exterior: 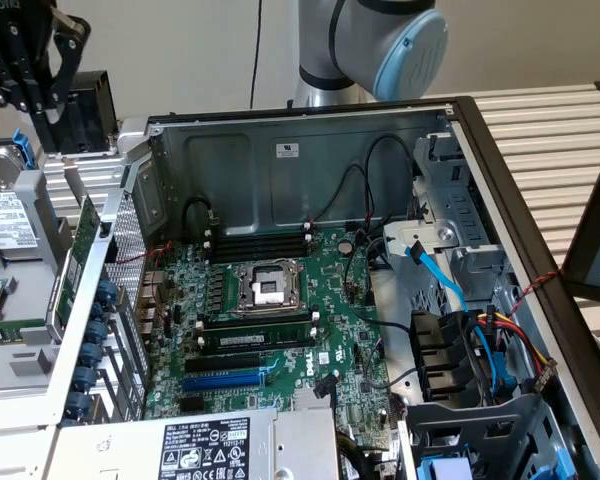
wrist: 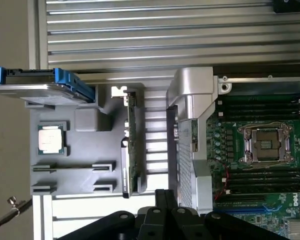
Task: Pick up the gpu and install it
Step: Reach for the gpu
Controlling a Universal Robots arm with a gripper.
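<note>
You have nothing installed yet: the small green gpu card point(wrist: 132, 145) with its silver bracket stands in the grey rack point(wrist: 85, 150) beside the open black computer case point(exterior: 280, 140), and beside that case your gripper point(wrist: 165, 197) hovers, fingers point(wrist: 160, 202) pressed together, empty.

**A:** Standing right by it. Anyone else noticing the gpu point(wrist: 133, 150) is showing green along its edge, while the tray point(wrist: 85, 155) is looking plain flat grey?

**B:** Yep. The motherboard point(exterior: 325, 255) is coming across the same green, with one slot point(exterior: 220, 381) popping bright blue. The drive caddy point(wrist: 72, 82) is showing blue too, the arm's joint cap point(exterior: 412, 55) is looking pale blue, and the table point(wrist: 165, 35) is running in silver ribbed stripes.
</note>
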